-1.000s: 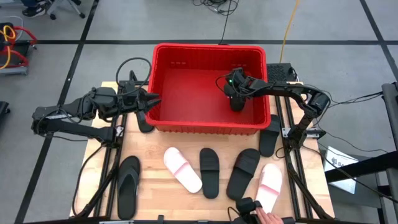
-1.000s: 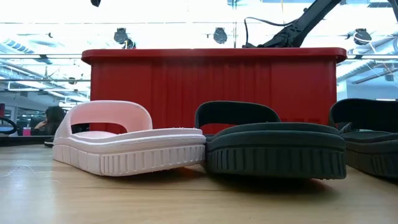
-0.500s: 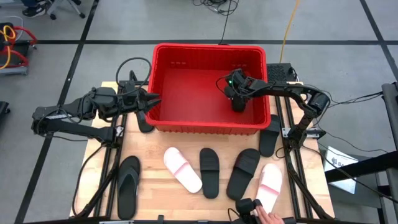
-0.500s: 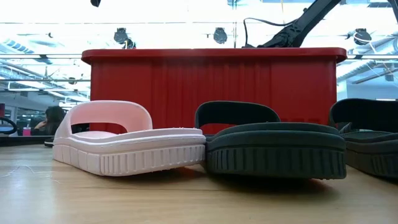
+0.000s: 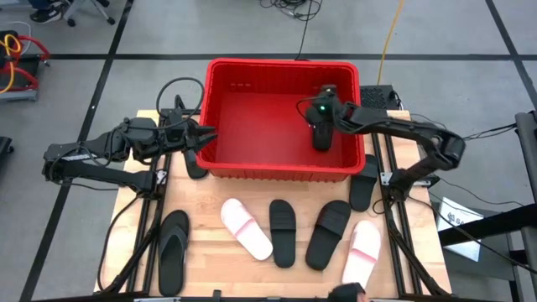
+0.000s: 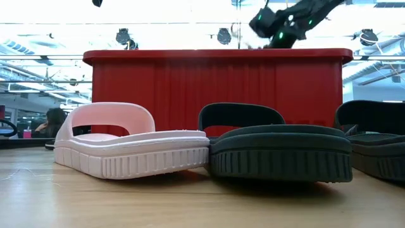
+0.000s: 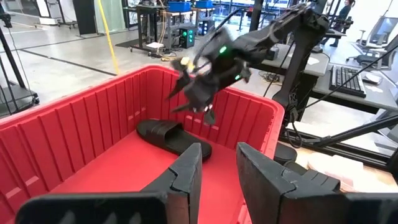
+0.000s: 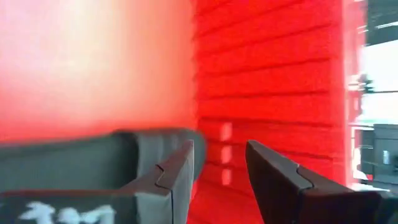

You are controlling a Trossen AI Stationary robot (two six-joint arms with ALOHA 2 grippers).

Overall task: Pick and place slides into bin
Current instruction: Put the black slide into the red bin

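The red bin [image 5: 285, 117] serves as the landmark. Just off its left wall the left gripper [image 5: 204, 134] waits well above the rim, its fingers [image 7: 186, 177] a little apart with nothing between them. A black flip-flop [image 5: 174, 250] lies in front of the bin's left corner, its length running toward and away from the bin. In front of the bin's long front wall sit a white slide [image 5: 246, 228] angled across the table, a black slide [image 5: 282, 232] lying nearly square to that wall, a second black slide [image 5: 328, 234] leaning the other way, and a pale pink slide [image 5: 362, 250].

Inside the bin, by its right wall, one black slide [image 7: 173, 137] lies flat on the floor, its long axis roughly along that wall. The right gripper [image 5: 321, 107] hangs over it, fingers [image 8: 177, 174] apart and empty.

The likely risks: the right arm clipping the bin's rim on its way out and shoving the bin, or the closely spaced slides in front being nudged during the next pick.
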